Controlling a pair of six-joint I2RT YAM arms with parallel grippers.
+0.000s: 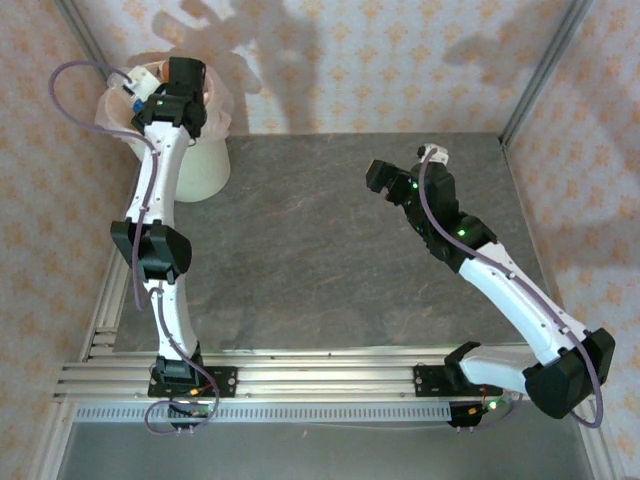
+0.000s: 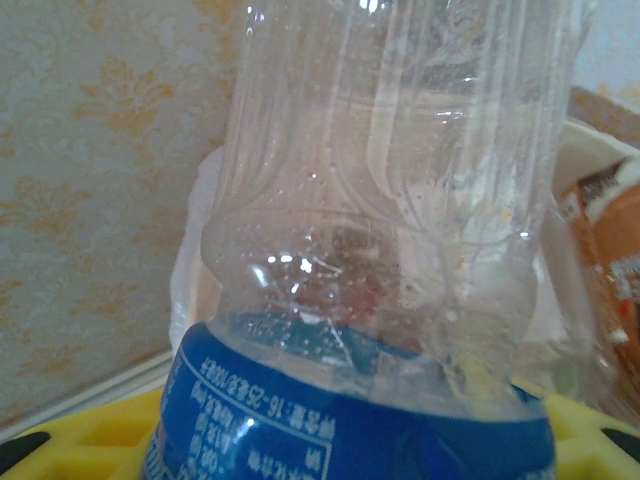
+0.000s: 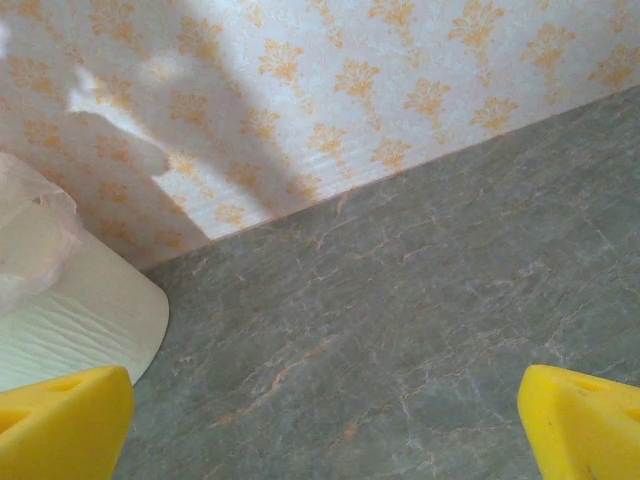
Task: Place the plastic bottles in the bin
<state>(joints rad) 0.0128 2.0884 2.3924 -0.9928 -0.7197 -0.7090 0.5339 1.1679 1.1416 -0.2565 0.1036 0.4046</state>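
Floral wallpaper backs the grey desk; at its far-left corner the left gripper is clamped on a blue-labelled plastic bottle — poised over the bin, long axis running out past the fingers; the right gripper gapes empty — well apart.

Top external view high behind, looking down over the table, left wrist view tight against a blue-labelled bottle at the bin, right wrist view low, sharing table and bin with overhead
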